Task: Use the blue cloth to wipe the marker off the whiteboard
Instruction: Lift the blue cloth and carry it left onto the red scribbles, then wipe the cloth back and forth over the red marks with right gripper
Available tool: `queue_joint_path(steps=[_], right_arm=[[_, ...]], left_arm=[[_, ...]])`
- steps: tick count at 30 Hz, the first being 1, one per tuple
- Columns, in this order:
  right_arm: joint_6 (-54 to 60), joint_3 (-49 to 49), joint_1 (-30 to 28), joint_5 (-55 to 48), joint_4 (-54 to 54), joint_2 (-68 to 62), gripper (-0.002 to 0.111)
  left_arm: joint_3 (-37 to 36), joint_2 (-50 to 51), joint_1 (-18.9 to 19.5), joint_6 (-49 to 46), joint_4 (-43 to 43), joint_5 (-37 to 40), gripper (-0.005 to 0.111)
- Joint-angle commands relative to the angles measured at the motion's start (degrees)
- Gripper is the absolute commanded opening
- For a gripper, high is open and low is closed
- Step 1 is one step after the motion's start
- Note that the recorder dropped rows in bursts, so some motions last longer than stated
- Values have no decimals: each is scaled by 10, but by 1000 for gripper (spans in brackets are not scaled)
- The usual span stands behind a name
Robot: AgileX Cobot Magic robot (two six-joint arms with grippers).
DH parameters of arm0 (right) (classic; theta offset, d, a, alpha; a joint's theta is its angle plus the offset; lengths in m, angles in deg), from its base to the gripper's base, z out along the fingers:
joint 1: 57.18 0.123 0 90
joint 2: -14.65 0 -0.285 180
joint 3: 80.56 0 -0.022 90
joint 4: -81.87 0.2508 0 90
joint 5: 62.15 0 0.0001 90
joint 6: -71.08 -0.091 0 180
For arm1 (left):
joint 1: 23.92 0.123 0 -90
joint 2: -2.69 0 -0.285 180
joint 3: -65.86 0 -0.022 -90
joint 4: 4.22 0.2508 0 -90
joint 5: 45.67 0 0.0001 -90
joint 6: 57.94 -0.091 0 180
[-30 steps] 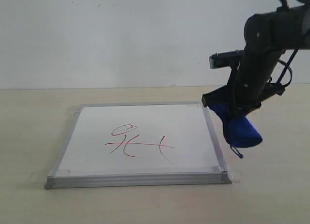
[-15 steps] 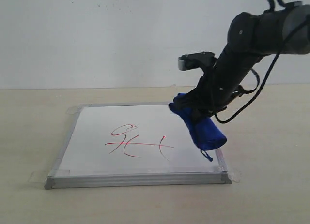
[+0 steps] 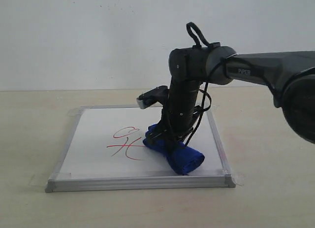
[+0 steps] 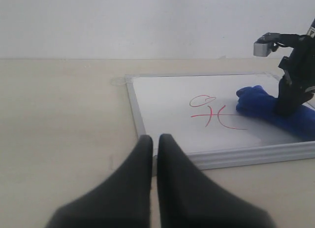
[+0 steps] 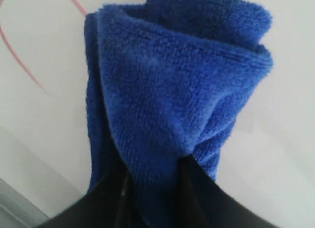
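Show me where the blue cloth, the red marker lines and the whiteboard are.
blue cloth (image 3: 184, 159), exterior view, its rolled middle.
marker (image 3: 126, 146), exterior view, the long horizontal stroke.
whiteboard (image 3: 93, 139), exterior view, bare white surface.

Blue cloth (image 5: 172, 90) bunched, pinched between 2 dark fingers (image 5: 106, 198) of right hand (image 5: 155, 186), lying on whiteboard (image 5: 275, 154). Red marker (image 5: 19, 60) curve just beside cloth. Grey frame (image 5: 15, 208) edge beyond.
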Motion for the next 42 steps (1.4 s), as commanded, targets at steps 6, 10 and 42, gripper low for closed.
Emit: queue_joint_path(steps=[6, 10, 42], right_arm=[[83, 7, 85, -56, -5, -21, 0], [83, 7, 109, -56, -9, -21, 0], [-50, -46, 50, 56, 5, -21, 0]], left_arm=[[-2, -2, 1, -3, 0, -2, 4], [-2, -2, 1, -3, 0, -2, 4], [-2, -2, 1, -3, 0, -2, 4]])
